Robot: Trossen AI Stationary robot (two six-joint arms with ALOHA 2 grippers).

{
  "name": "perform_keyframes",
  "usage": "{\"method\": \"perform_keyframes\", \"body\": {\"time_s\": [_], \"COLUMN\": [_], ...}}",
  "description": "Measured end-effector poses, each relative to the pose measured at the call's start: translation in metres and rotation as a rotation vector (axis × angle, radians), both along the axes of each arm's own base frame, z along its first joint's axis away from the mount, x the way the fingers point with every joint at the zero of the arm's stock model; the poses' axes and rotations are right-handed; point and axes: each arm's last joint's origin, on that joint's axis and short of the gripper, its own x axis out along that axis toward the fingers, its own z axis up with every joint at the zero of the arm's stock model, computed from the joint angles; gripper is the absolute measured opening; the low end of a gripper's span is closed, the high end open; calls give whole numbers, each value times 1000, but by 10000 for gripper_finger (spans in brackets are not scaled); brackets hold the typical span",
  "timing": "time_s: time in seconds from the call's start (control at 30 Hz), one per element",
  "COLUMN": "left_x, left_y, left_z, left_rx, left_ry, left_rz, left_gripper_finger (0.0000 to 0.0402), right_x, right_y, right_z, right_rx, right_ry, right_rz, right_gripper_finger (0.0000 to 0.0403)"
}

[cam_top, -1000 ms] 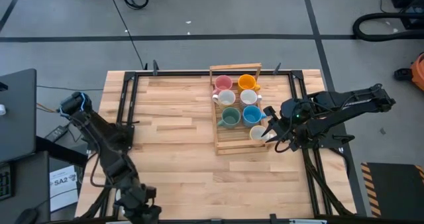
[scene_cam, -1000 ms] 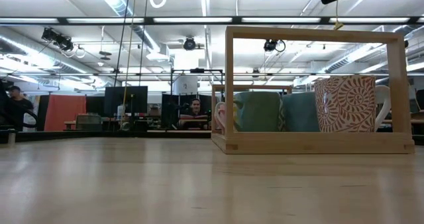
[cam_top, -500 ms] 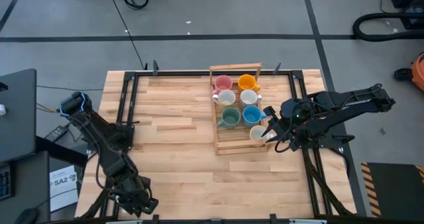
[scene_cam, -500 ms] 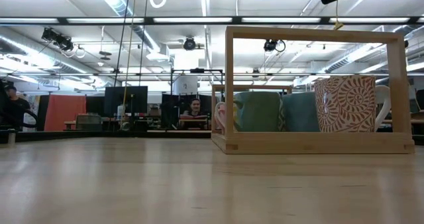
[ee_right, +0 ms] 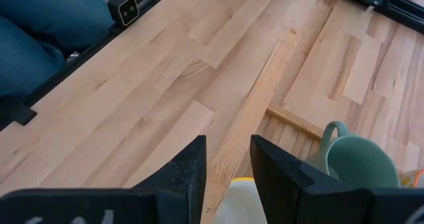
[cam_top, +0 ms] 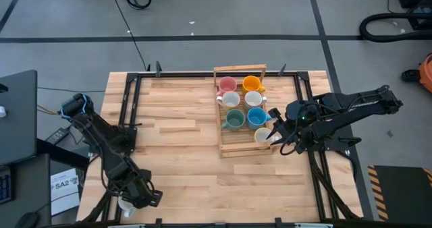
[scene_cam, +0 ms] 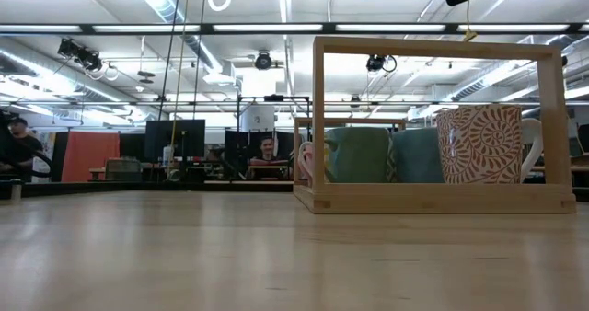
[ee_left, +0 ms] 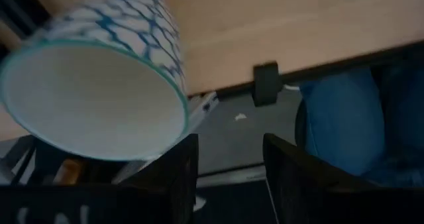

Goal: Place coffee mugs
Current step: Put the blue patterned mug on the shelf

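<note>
Several coffee mugs stand in a wooden rack [cam_top: 226, 146]: pink [cam_top: 227, 85], orange [cam_top: 252, 83], two white [cam_top: 231, 98], green [cam_top: 234, 119], blue [cam_top: 256, 116] and cream [cam_top: 262, 137]. My right gripper [cam_top: 275, 135] hovers open above the cream mug [ee_right: 245, 197]; the low view shows the rack's mugs [scene_cam: 479, 155] standing untouched. At the table's near left corner my left gripper [cam_top: 138, 195] is tipped down and open. A white mug with a blue pattern [ee_left: 99, 85] sits beside one finger [ee_left: 185, 164], its mouth toward the camera. What that mug [cam_top: 125, 205] rests on is hidden. My left gripper has nothing between its fingers. The patterned mug's rim [ee_left: 179, 128] lies close against the outer side of one finger; whether they touch, I cannot tell.
A black metal frame [cam_top: 135, 86] runs round the table's edges. The broad wooden top [cam_top: 175, 140] lies bare between the rack and the left arm. Beyond the table's near edge the left wrist view shows grey floor and something blue [ee_left: 358, 124].
My left gripper has tipped further downward and drawn back a little from the table's near edge. The white patterned mug now shows beside it in the high view. The right arm and the rack's mugs have kept still.
</note>
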Motion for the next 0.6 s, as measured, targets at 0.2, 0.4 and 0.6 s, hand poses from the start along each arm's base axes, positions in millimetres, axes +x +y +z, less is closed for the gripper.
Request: {"method": "perform_keyframes", "body": {"time_s": [0.2,0.4,0.6], "left_x": [-4,-7,-8], "left_y": [5,9,11], "left_z": [-3,-5,-6], "left_rx": [61,107,132], "left_ry": [56,90,107], "left_rz": [17,23,26], "left_gripper_finger": [174,173,173], "right_x": [0,0,0], "right_y": [0,0,0], "right_z": [0,0,0], "right_rx": [0,0,0], "right_ry": [0,0,0], "right_rz": [0,0,0], "right_gripper_finger": [123,123,123]}}
